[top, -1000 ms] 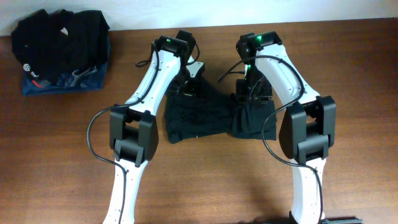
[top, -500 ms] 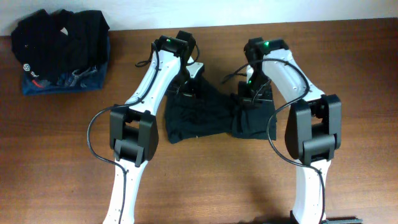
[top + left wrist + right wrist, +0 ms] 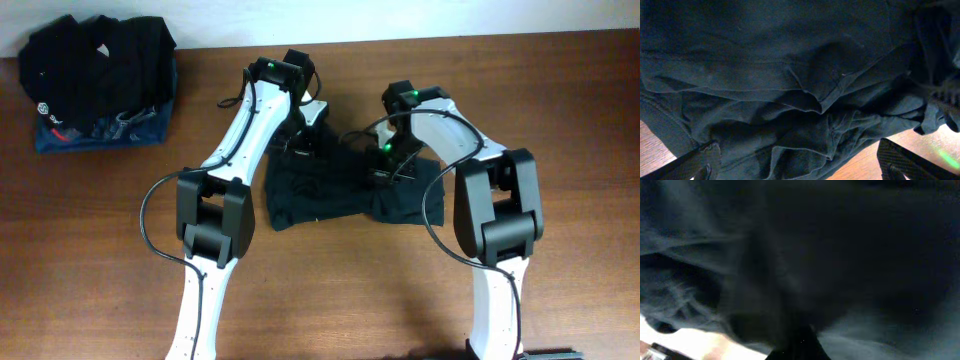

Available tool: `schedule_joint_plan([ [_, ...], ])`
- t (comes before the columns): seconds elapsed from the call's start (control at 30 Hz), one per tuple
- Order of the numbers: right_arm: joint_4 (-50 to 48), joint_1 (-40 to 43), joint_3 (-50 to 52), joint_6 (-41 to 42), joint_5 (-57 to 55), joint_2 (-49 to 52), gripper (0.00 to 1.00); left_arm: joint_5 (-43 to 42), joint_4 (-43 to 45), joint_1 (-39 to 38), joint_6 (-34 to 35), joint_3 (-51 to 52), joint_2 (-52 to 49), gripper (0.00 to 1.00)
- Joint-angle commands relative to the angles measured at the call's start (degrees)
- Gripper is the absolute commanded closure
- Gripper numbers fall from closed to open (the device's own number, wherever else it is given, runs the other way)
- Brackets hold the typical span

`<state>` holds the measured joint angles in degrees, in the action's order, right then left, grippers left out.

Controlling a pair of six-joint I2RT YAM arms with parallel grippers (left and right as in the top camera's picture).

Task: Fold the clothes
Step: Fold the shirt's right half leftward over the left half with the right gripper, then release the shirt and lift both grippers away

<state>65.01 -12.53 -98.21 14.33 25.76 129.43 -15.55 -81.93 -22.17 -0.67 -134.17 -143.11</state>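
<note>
While its two fingers [image 3: 697, 162] stood wide apart at the lower corners of the wrist view, the left gripper [image 3: 305, 140] hung low over the upper left edge of the black shirt [image 3: 320, 195] and clasped nothing. Between those fingers lay creased dark cloth with a stitched hem running across it, and slivers of brown table [image 3: 865, 167] showed below the cloth's edge. The right gripper [image 3: 385, 170] was pressed together over the right part of the shirt. In its own wrist view dark fabric [image 3: 865, 255] filled nearly the whole picture, with folds drawing down toward the bottom centre where the fingertips met, so it appeared to pinch a bit of that cloth, though the tips themselves were too dark to make out. The shirt lay rumpled on the wooden table [image 3: 560, 120] between the two arms, wider at its lower edge and bunched along the top near both grippers. The white left arm [image 3: 240, 120] and right arm [image 3: 460, 125] each reached over it from the near side of the table. Well apart, at the far left corner, sat a pile of other clothes: a black ribbed garment [image 3: 100, 50] with a round white logo on top of a blue garment [image 3: 100, 135] with white print.
</note>
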Motion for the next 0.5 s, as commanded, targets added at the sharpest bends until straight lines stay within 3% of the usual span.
schedule_joint_plan([
  [0.0, -0.04, -0.39, -0.37, -2.16, 5.20, -1.46, 0.96, 0.39, -0.39, 0.00, -1.14, -0.87, -0.57, 0.01],
  [0.17, 5.75, 2.64, -6.25, -6.51, 8.35, -3.02, 0.96, 0.39, -1.07, 0.24, -1.14, -0.90, -0.55, 0.01],
  [0.3, 9.44, 6.38, -11.78, -6.99, 0.31, -5.62, 0.90, 0.20, -1.33, 1.42, -1.09, -0.90, -0.31, 0.01],
  [0.33, 9.90, 7.54, -12.87, -6.32, -3.23, -6.19, 0.79, -0.09, -1.49, 1.99, -1.07, -0.92, -0.17, 0.01],
  [0.37, 10.34, 8.46, -13.64, -5.35, -5.68, -6.32, 0.55, -0.09, -1.64, 2.27, -1.05, -0.92, -0.09, 0.01],
  [0.4, 11.32, 10.45, -14.95, -3.04, -9.33, -6.40, 0.16, -0.07, -2.01, 2.84, -0.59, -0.92, -0.02, 0.01],
  [0.43, 11.34, 11.32, -15.10, -2.38, -10.16, -6.40, 0.01, -0.07, -2.40, 3.34, 0.02, -0.90, -0.02, 0.01],
  [0.47, 11.28, 14.21, -15.08, -0.15, -11.34, -6.36, 0.01, -0.04, -2.93, 4.37, 1.84, -0.90, -0.02, 0.01],
])
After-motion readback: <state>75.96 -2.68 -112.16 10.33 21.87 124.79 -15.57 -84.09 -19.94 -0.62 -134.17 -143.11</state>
